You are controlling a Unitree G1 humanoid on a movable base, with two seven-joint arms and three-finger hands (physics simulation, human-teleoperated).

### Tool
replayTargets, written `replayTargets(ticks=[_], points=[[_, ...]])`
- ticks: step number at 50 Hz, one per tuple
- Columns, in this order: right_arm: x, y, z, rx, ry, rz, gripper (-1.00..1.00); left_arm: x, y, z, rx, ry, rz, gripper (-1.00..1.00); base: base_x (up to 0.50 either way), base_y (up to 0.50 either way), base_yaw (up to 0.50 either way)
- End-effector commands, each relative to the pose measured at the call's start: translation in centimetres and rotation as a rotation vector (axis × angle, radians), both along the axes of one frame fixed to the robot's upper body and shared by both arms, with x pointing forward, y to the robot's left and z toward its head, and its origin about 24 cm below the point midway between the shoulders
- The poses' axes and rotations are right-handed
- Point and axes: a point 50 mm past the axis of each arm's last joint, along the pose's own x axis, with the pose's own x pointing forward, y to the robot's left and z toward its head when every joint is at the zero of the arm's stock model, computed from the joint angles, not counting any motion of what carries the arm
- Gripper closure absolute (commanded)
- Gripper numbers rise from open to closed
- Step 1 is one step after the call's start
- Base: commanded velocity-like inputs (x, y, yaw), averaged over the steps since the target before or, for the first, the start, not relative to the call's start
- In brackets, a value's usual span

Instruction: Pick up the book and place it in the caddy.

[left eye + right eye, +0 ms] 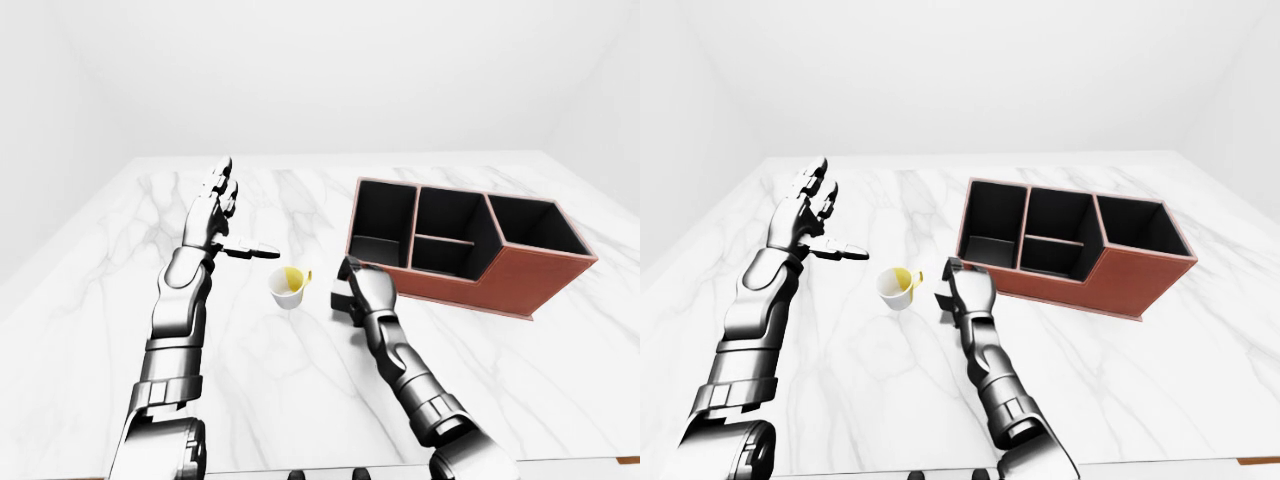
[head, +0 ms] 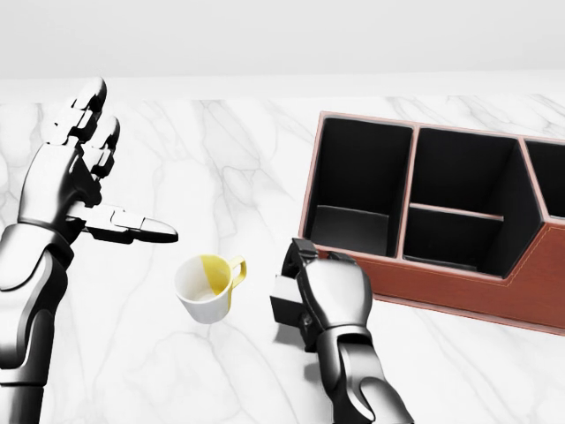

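The book [image 2: 282, 303] is small and dark with white page edges. It lies on the marble table [image 2: 221, 159] just in front of the caddy's lower left corner. My right hand [image 2: 307, 291] sits on it with fingers curled round it, hiding most of it. The caddy [image 2: 459, 296] is a red-brown box with several black compartments, at the right in the head view. My left hand [image 2: 124, 168] is open and empty, raised above the table at the left, thumb pointing right.
A white mug with a yellow inside [image 2: 207, 287] stands upright on the table between my two hands, close to the book's left. The table's far edge meets a plain white wall.
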Motion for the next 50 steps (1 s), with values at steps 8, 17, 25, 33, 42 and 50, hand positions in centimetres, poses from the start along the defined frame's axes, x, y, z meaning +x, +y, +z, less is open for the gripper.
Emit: replayTargets(ticks=[8,17,25,33,42,50], points=[[-0.7,-3.0,3.8,-0.009,-0.042,0.005,1.00,0.0,0.0,-0.4,-0.001,0.015,0.001,-1.00,0.00,0.00,0.00],[-1.7,-3.7,6.2,-0.007,-0.061,0.027,1.00,0.1,-0.2,-0.4,0.002,0.016,-0.001,-1.00,0.00,0.00,0.00],[-2.5,-4.0,7.4,0.006,-0.063,0.044,1.00,0.0,-0.4,-0.5,0.006,0.016,-0.006,-1.00,0.00,0.00,0.00],[-3.4,-4.4,9.0,0.011,-0.064,0.066,1.00,-0.3,-0.6,-0.1,0.010,-0.006,-0.012,-1.00,0.00,0.00,0.00],[-4.7,-5.0,11.0,0.006,-0.064,0.092,1.00,-0.4,-0.9,0.0,0.014,-0.015,-0.018,-1.00,0.00,0.00,0.00],[-5.5,-5.5,13.3,-0.029,-0.090,0.105,1.00,-0.7,-1.1,0.5,0.020,-0.041,-0.026,-1.00,0.00,0.00,0.00]])
